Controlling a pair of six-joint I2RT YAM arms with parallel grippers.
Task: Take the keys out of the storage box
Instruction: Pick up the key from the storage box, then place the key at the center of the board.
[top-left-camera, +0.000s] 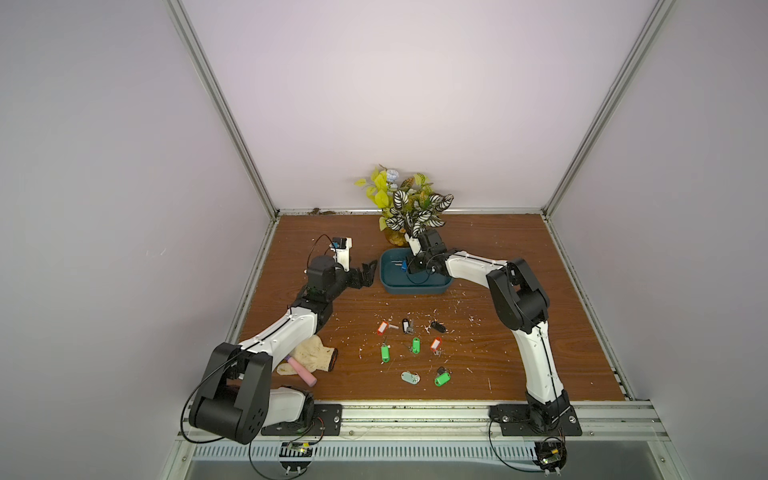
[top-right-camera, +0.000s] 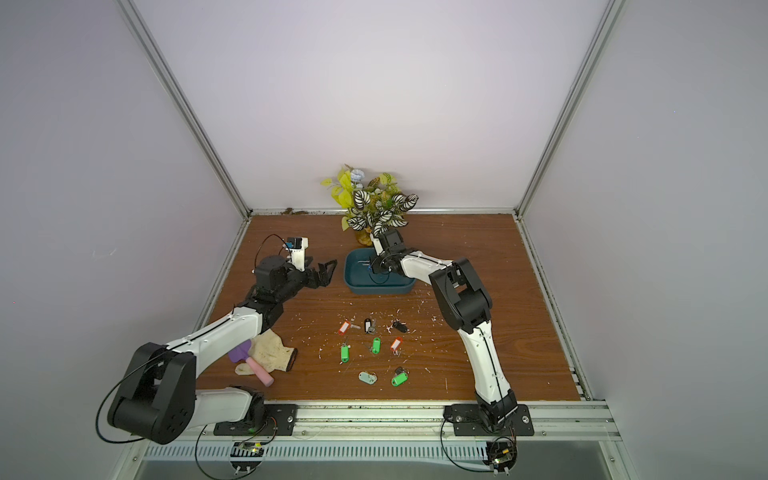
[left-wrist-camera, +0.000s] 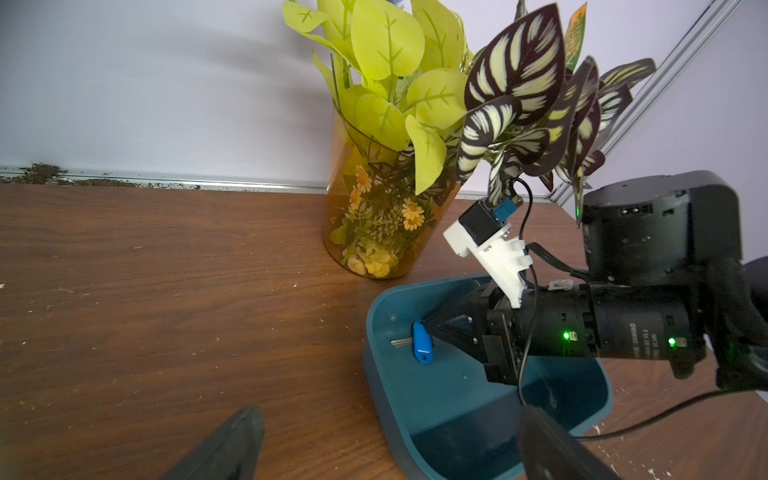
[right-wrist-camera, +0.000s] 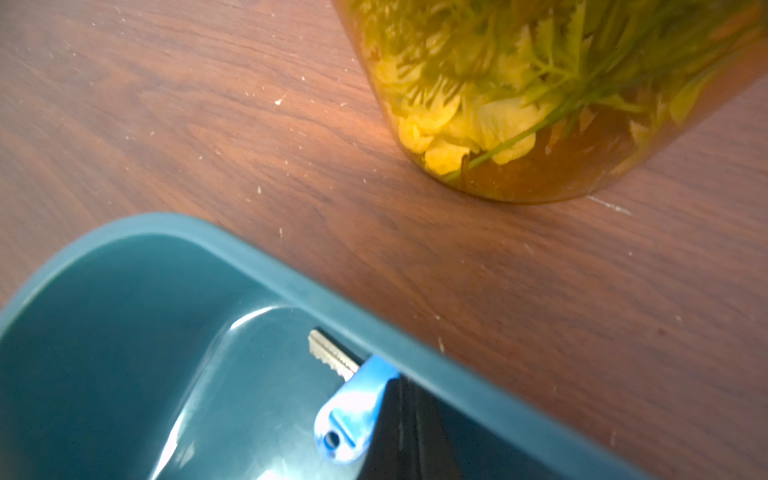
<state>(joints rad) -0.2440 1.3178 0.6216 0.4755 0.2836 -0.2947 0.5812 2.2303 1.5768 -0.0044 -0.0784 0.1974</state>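
The left hand (top-left-camera: 367, 272) hung with its jaws wide apart and empty, just beside the left end of the storage box (top-left-camera: 415, 291). Inside the box, near its far wall, the blue-tagged key (left-wrist-camera: 422, 343) stood on edge, pinched at its tag by the closed right hand (left-wrist-camera: 434, 328). Eight other keys (top-left-camera: 415, 345) lay spread on the surface (top-left-camera: 519, 249) in front of the box.

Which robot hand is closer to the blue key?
Right. The right gripper is shut on the blue key inside the storage box; the left gripper sits open outside it.
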